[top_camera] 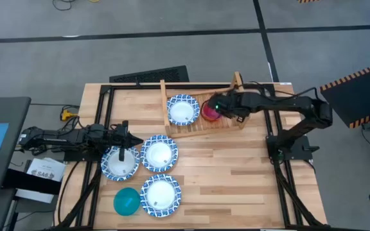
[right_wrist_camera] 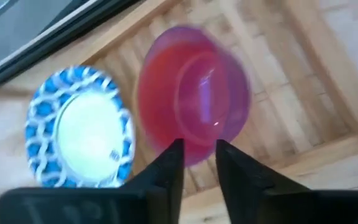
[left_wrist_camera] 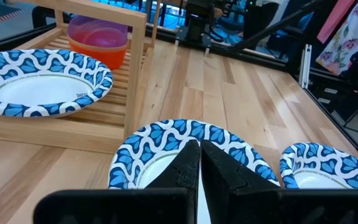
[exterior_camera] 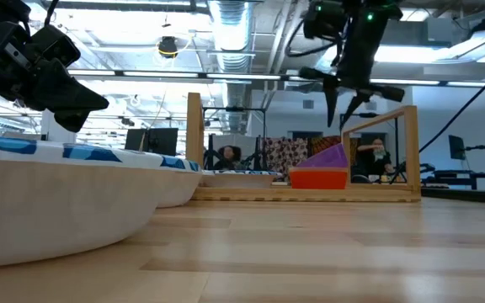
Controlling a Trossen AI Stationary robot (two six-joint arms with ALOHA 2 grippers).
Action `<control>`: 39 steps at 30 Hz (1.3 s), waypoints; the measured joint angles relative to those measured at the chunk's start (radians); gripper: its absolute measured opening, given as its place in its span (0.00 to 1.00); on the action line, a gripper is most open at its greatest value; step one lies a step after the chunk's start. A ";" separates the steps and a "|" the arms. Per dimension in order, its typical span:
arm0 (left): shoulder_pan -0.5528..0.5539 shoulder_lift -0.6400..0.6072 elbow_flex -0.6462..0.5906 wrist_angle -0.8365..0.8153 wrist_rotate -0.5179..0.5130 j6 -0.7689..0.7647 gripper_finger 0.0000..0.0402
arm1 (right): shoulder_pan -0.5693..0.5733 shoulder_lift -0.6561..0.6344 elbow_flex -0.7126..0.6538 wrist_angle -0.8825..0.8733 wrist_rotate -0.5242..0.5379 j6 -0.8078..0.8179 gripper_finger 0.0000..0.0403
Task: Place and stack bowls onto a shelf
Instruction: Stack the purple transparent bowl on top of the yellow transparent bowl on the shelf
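Observation:
The wooden shelf point(top_camera: 227, 122) stands at the table's far middle. A white bowl with a blue rim point(top_camera: 182, 110) rests on its slats. Beside it a purple bowl point(right_wrist_camera: 194, 93) sits tilted inside an orange bowl point(exterior_camera: 318, 178). My right gripper point(right_wrist_camera: 194, 146) is closing just above the purple bowl, clear of it point(exterior_camera: 341, 105). Three more blue-rimmed bowls point(top_camera: 158, 154) and a teal bowl point(top_camera: 126, 201) lie on the table's near left. My left gripper point(left_wrist_camera: 199, 163) is shut and hovers over the leftmost bowl point(top_camera: 120, 162).
A black metal frame point(top_camera: 149, 77) runs along the table's far edge and down both sides. The shelf's upright side boards point(exterior_camera: 194, 143) flank the bowls on it. Bare wood lies at the table's near right point(top_camera: 236, 179). People sit in the room beyond point(exterior_camera: 377, 156).

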 joint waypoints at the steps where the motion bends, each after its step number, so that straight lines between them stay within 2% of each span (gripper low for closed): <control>1: 0.000 0.000 0.000 0.000 0.000 0.000 0.00 | 0.027 0.000 0.000 0.005 0.013 -0.010 0.22; 5: 0.000 0.000 0.000 0.000 0.000 0.000 0.00 | 0.171 0.013 0.000 0.040 0.114 -0.028 0.05; 9: 0.000 0.000 0.000 0.000 0.000 0.000 0.00 | 0.298 0.010 -0.020 -0.012 0.213 0.073 0.05; 11: 0.000 0.000 0.000 0.000 0.000 0.000 0.00 | 0.332 0.011 -0.045 -0.096 0.229 0.170 0.04; 13: 0.000 0.000 0.000 0.000 0.000 0.000 0.00 | 0.344 0.009 -0.074 -0.106 0.264 0.259 0.04; 17: 0.000 0.000 0.000 0.000 0.000 0.000 0.00 | 0.323 0.011 -0.106 -0.067 0.327 0.272 0.04; 22: 0.000 0.000 0.000 0.000 0.000 0.000 0.00 | 0.241 0.011 -0.106 -0.060 0.396 0.225 0.04; 30: 0.000 0.000 0.000 0.000 0.000 0.000 0.00 | 0.123 0.011 -0.106 0.003 0.398 0.043 0.04; 39: 0.000 0.000 0.000 0.000 0.000 0.000 0.00 | 0.059 0.010 -0.133 0.064 0.373 -0.046 0.04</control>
